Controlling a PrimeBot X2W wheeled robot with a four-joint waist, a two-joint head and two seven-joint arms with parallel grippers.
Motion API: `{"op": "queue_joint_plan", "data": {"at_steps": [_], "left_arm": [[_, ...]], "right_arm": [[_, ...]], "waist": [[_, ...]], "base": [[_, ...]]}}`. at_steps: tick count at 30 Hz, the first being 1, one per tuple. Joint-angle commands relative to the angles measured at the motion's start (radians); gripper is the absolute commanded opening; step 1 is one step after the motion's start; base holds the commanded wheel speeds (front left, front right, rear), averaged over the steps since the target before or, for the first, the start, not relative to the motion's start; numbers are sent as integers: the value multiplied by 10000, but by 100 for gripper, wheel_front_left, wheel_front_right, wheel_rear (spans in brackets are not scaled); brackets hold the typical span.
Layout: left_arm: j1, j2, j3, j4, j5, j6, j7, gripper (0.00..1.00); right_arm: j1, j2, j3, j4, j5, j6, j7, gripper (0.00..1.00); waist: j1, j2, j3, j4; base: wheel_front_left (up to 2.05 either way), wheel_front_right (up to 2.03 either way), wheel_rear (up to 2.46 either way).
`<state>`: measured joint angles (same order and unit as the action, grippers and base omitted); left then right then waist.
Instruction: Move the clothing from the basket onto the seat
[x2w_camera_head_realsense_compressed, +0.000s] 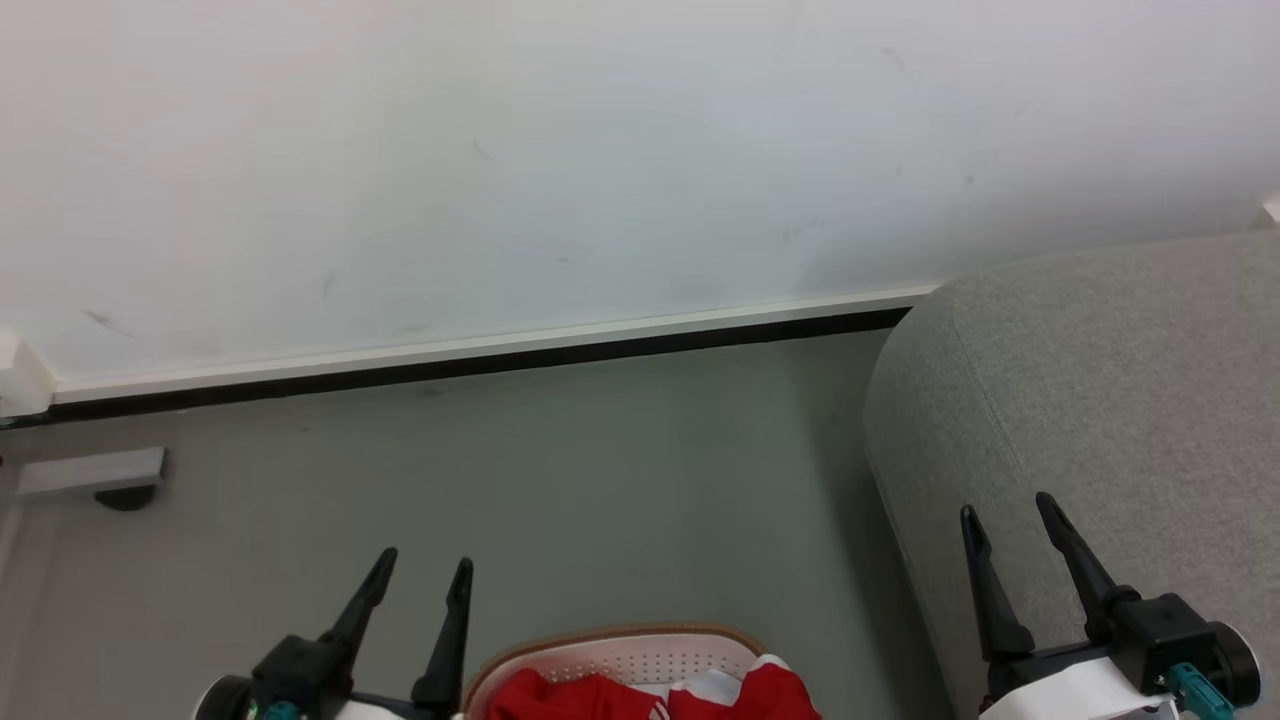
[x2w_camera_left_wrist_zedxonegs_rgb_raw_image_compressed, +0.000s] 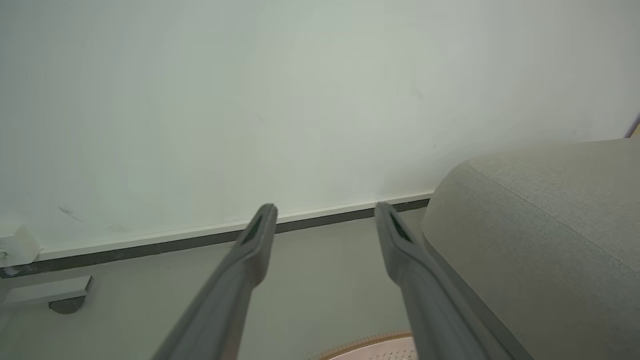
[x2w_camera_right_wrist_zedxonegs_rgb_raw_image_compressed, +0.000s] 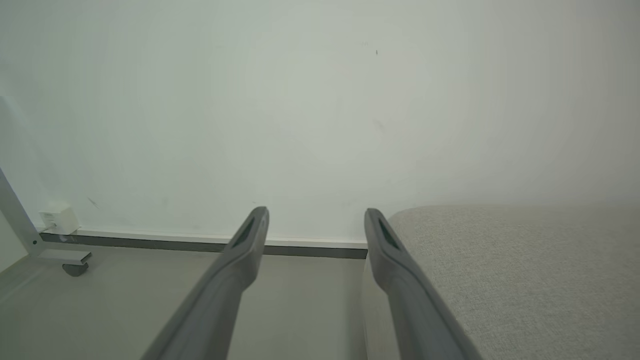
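bright red soft clothing (x2w_camera_head_realsense_compressed: 590, 698) lies in the small pale pink perforated plastic basket (x2w_camera_head_realsense_compressed: 620, 657) on the smooth grey floor (x2w_camera_head_realsense_compressed: 600, 470), near the large light grey upholstered seat (x2w_camera_head_realsense_compressed: 1100, 400) against a white wall (x2w_camera_head_realsense_compressed: 600, 150). left gripper (x2w_camera_head_realsense_compressed: 427, 557) and right gripper (x2w_camera_head_realsense_compressed: 1006, 504) are spread wide, empty.

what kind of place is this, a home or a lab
Probably a plain indoor room, maybe a living-room mock-up: a light grey upholstered seat stands by a bare white wall, and a pale pink basket of red clothing sits on the smooth grey floor.
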<state>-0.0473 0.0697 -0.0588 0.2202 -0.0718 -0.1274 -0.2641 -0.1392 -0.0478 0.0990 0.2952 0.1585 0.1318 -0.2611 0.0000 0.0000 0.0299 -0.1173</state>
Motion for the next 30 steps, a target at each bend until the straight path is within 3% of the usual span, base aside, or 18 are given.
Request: {"op": "queue_joint_plan", "data": {"at_steps": [1,16,30], "left_arm": [[-200,58,-110,213,60,-13,-7,100],[-1427,447,-1944,2556,298,-28,-7,100],[-3785,737,-4108,5447,-478,-32,803,100]], "right_arm": [[-151,-13,-13,-62,82,-21,-24,100],[-445,-14,-194,-727,243,-21,-24,100],[-1061,-16,-704,-1783,555,-21,-26,100]], "waist": [[0,0,246,-224],[0,0,1198,-759],[0,0,3230,-876]], "base": [[0,0,0],[0,0,0],[0,0,0]]}}
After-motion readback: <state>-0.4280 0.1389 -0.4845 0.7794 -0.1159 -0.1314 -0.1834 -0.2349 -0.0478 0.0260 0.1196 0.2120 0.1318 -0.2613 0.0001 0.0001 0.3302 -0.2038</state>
